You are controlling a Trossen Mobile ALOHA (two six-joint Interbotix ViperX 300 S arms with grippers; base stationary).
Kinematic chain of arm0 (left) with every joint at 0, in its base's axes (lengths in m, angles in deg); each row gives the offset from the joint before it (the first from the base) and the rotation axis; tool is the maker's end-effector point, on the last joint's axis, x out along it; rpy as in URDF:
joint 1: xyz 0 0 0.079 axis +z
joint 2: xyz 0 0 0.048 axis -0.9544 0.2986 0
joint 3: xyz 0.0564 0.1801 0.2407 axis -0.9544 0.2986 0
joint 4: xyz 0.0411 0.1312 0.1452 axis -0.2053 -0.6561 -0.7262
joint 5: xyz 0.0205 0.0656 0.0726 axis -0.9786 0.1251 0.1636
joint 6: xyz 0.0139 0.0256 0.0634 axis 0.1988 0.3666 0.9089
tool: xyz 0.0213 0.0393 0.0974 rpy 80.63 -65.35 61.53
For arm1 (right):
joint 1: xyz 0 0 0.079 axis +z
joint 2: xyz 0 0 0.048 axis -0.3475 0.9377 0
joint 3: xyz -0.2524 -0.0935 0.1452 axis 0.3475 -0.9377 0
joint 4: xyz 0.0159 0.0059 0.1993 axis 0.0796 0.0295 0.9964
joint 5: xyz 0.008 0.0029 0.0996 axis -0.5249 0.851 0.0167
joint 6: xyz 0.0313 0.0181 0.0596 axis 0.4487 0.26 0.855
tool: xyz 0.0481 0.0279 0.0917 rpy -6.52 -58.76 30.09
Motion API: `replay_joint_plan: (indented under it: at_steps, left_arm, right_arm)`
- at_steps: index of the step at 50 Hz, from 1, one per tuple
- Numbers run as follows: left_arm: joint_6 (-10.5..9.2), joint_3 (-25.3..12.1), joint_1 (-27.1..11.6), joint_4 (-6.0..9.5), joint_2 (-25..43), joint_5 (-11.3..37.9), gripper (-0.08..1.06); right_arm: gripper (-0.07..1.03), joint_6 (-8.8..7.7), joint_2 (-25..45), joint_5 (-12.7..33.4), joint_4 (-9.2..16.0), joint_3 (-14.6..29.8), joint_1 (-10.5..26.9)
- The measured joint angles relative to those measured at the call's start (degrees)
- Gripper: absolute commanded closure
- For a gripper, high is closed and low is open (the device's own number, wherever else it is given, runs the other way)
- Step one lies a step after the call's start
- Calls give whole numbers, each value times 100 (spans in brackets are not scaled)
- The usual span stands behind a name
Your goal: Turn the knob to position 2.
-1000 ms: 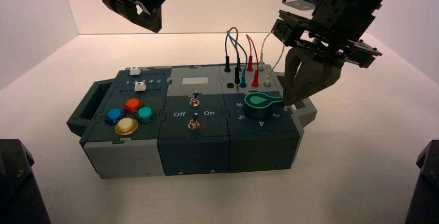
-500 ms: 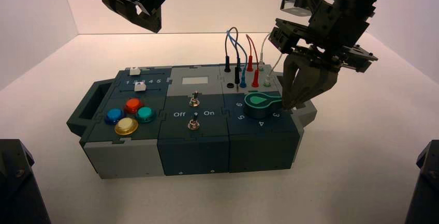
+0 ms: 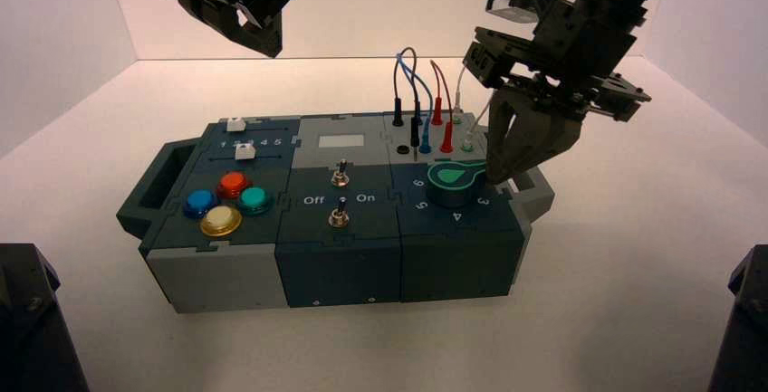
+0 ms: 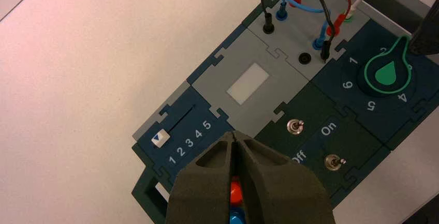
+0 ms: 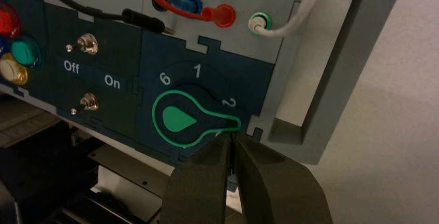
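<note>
The dark-green knob (image 3: pixel 456 181) sits on the right end of the box (image 3: pixel 335 270), with a lighter green teardrop pointer. In the right wrist view the knob (image 5: pixel 186 119) has its pointer tip just beside the numeral 2. It also shows in the left wrist view (image 4: pixel 389 73). My right gripper (image 3: pixel 496 177) is shut, with its tips (image 5: pixel 231 135) pressed against the side of the pointer's tip. My left gripper (image 3: pixel 263 43) is shut and empty, parked high above the box's left rear; in its own view (image 4: pixel 234 133) it hangs over the push buttons.
The box also bears two toggle switches (image 3: pixel 340 195) marked Off and On, red, teal, blue and yellow push buttons (image 3: pixel 226 200), two white sliders (image 3: pixel 241 138) and plugged wires (image 3: pixel 426 93) just behind the knob. A grey handle (image 3: pixel 539 195) projects at the right end.
My right gripper has moved left and toward the box's rear, pushing the pointer's tip. The knob has turned a little toward 2. The left arm has not moved.
</note>
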Motion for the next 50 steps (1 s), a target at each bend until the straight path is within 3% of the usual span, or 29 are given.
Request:
replay_joint_plan:
  at_steps: [50]
  left_arm:
    - [26,-9,0,0,18,44,101]
  right_arm:
    - [99,18,35,35,-26,79,0]
